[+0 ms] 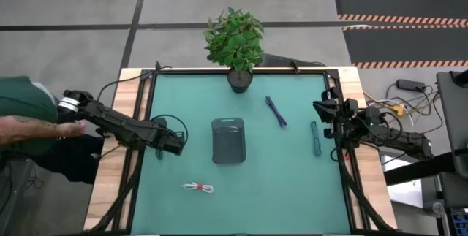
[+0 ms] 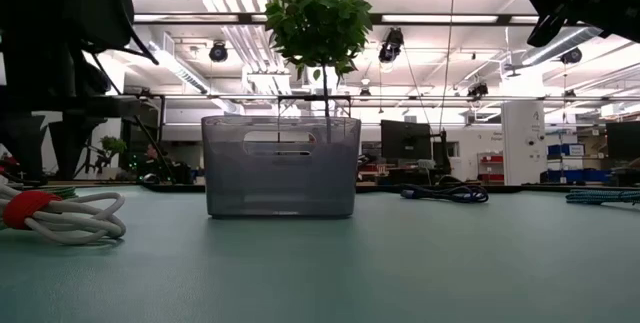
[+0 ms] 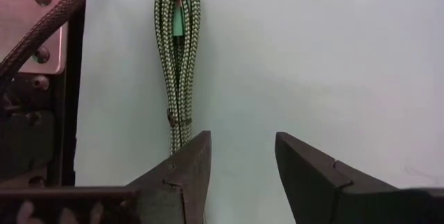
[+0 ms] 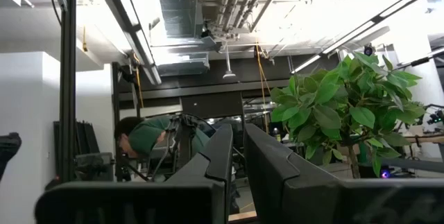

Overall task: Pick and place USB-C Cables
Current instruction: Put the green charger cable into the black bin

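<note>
on the green table mat (image 1: 292, 192), seen from above, the grey tray (image 1: 228, 140) sits at the centre with a potted plant (image 1: 235, 40) at the far edge behind it. the left arm reaches in from the left side, its left gripper (image 1: 178, 142) just left of the tray, while the right arm is folded at the right edge with the right gripper (image 1: 322, 109) near the far right corner. a person's arm in a green sleeve (image 1: 25, 99) leans in beside the left arm's base.

the overhead view shows three of the cables: the dark blue cable (image 1: 276, 111) far and right of the tray, the teal-green cable (image 1: 316, 138) near the right edge just beside the right gripper, and the white cable with a red band (image 1: 198, 187) near and left of the tray. the low view brings out what it misses: the tray (image 2: 281, 165) is translucent, and the white cable (image 2: 55, 215) lies coiled close to the camera, red band around its middle.

the left wrist view shows the left gripper (image 3: 243, 161) with its fingers (image 3: 187, 172) apart and nothing between them, and a braided yellow-green cable (image 3: 179, 50) lying on the mat ahead. the right wrist view points up at the ceiling, the right gripper (image 4: 237, 156) with its fingers nearly together, holding nothing, the plant (image 4: 347, 116) to one side.
</note>
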`<state>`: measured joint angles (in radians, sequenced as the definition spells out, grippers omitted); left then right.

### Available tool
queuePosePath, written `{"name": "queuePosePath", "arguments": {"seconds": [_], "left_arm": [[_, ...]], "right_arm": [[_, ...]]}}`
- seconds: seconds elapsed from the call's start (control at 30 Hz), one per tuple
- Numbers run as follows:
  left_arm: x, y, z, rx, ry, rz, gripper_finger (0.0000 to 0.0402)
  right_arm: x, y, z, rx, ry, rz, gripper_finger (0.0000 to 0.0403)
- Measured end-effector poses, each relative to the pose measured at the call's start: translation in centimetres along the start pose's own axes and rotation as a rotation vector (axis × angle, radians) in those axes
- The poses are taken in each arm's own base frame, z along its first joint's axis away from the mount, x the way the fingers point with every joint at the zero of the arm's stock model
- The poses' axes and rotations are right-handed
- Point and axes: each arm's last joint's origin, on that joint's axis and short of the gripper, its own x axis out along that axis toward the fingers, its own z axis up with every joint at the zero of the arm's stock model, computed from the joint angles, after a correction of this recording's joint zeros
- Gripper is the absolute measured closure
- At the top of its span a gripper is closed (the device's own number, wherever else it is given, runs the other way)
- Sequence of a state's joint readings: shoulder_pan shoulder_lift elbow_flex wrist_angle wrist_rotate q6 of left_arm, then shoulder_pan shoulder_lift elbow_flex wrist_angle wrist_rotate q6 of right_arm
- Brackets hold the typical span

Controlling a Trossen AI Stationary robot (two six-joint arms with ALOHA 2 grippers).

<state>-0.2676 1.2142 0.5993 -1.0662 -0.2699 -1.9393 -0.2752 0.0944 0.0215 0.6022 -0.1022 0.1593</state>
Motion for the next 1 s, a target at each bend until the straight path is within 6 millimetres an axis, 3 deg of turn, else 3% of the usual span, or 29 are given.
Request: {"name": "queuePosePath", "arguments": {"seconds": [0.57,0.8,1.0], "left_arm": [[2.9,-0.9,-1.4,0.073,-0.023,0.218,0.0256],[3.1,-1.2,-1.6,0.074,-0.038,0.254,0.0257],[3.0,-1.2,-1.6,0.064,-0.024,0.238,0.031]], "right_arm": [[0.0,0.0,-0.1,0.011,0.008,-0.001,0.0376],[0.0,0.0,-0.1,0.013,0.008,-0.001,0.0376],[0.0,0.0,0.0,-0.029,0.004,-0.001,0.0376]]}}
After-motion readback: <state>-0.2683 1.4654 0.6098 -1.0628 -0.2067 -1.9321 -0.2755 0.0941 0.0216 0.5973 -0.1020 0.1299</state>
